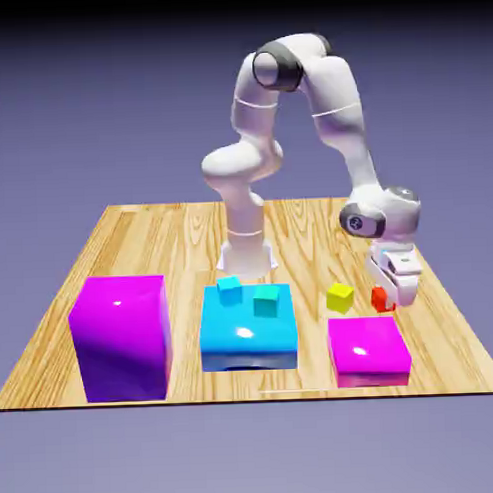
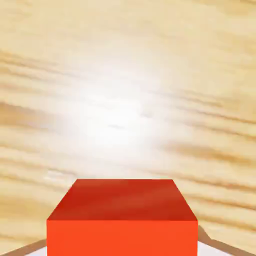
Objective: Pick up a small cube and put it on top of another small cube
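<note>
My gripper [image 1: 382,297] is shut on a small red cube [image 1: 380,300] at the exterior view's right, low over the wooden table [image 1: 140,244]. In the hand view the red cube [image 2: 122,215] fills the bottom middle between the fingertips [image 2: 214,245], which are mostly hidden behind it, with bare wood beyond. Whether the cube rests on the table or hangs just above it I cannot tell. A small yellow cube [image 1: 339,296] sits just left of the red one. A small cyan cube [image 1: 229,289] and a small teal cube [image 1: 265,300] rest on a big blue block [image 1: 249,335].
A magenta block [image 1: 368,350] lies close in front of the gripper, near the table's front edge. At the exterior view's left stands a tall purple block [image 1: 122,337]. The robot's base [image 1: 247,252] is behind the blue block.
</note>
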Robot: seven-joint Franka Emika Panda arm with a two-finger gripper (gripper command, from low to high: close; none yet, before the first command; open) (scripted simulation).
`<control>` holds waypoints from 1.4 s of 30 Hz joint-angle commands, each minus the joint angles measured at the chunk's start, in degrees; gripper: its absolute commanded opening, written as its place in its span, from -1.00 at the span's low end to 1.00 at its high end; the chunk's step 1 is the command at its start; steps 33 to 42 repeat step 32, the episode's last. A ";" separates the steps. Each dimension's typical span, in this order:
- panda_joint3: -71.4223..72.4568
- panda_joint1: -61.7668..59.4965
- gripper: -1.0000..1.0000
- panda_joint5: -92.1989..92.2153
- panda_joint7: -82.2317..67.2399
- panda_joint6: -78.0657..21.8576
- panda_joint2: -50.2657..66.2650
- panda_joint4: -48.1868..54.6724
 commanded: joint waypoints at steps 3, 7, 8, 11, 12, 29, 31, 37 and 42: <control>-2.81 -5.65 -1.00 0.96 3.94 -4.00 -6.23 -2.28; -6.53 -13.20 -1.00 2.27 9.18 -9.39 -14.54 -5.31; -7.46 -15.09 -1.00 2.59 10.49 -10.73 -16.61 -6.07; -10.25 -20.75 -1.00 3.57 14.42 -14.77 -22.84 -8.35; -11.18 -22.64 -1.00 3.90 15.73 -16.12 -24.92 -9.11; -19.77 -38.58 1.00 6.03 26.68 -12.54 -32.09 -20.11; -19.63 -38.54 1.00 6.13 26.68 -15.03 -33.80 -19.32; -19.49 -38.51 1.00 6.23 26.68 -17.52 -35.51 -18.54; -19.49 -38.51 1.00 6.23 26.68 -17.52 -35.51 -18.54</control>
